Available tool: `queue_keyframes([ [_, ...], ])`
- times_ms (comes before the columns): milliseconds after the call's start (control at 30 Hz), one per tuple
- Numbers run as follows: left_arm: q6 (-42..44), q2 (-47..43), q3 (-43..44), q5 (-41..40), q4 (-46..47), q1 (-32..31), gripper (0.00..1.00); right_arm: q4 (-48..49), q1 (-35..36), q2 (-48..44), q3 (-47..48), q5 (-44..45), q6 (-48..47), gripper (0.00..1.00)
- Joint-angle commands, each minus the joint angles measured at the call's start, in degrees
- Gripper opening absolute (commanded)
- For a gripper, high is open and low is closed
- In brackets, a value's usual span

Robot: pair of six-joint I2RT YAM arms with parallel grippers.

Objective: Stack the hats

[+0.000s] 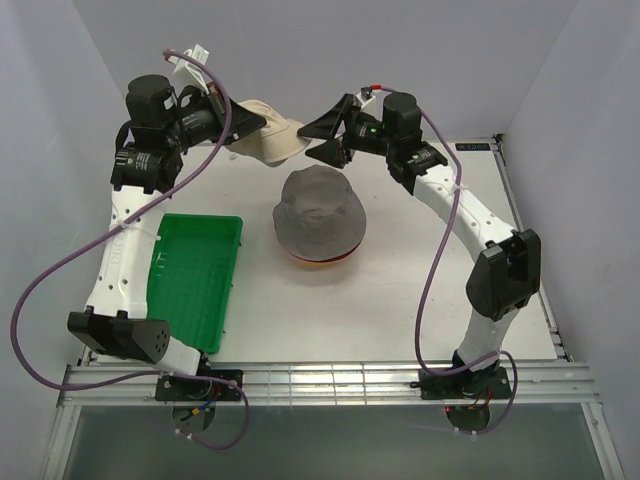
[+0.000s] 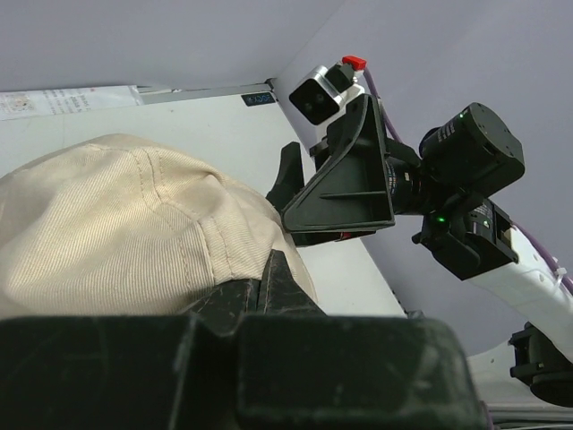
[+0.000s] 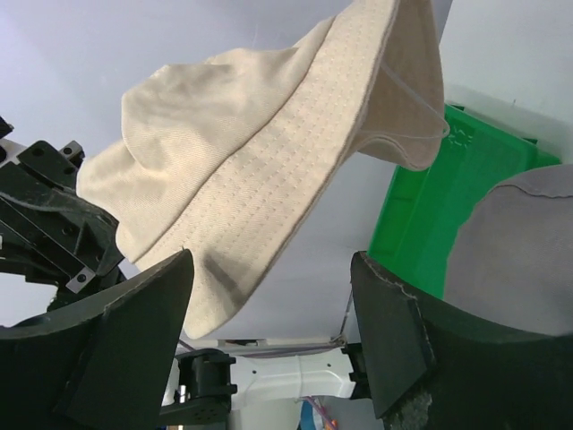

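Two hats stand out: the beige hat hangs in the air over the far side of the counter, at about 11 o'clock from the middle, and the grey hat sits crown up at the centre. The left claw is clenched on the beige hat, with the fabric pinched between its fingers, and the brim droops toward 3 o'clock. The right claw faces it from 3 o'clock, released, jaws spread wide, its tips just beside the brim; whether they touch it I cannot tell. Under the grey hat's near edge a strip of red and orange fabric shows. The tray lies on the counter at 8 o'clock, well apart from the hats.
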Motion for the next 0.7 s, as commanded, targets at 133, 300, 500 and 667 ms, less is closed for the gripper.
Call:
queue_keyframes([
  [133,2.35,-4.00,-1.21,3.19,0.68,0.03,0.00,4.19,0.95,2.37,5.22,1.47,2.94,0.47],
  [300,3.76,-4.88,-1.56,3.19,-1.16,0.03,0.00,-2.32,0.95,4.48,9.89,0.16,-2.96,0.17],
  [500,6.22,-4.71,1.33,-0.49,-7.47,-0.06,0.00,-9.87,1.04,8.26,15.33,-5.46,-11.56,0.08],
  [667,7.28,-4.97,3.01,-4.01,-10.83,-0.06,0.00,-15.23,1.39,8.45,16.22,-7.94,-18.95,0.08],
])
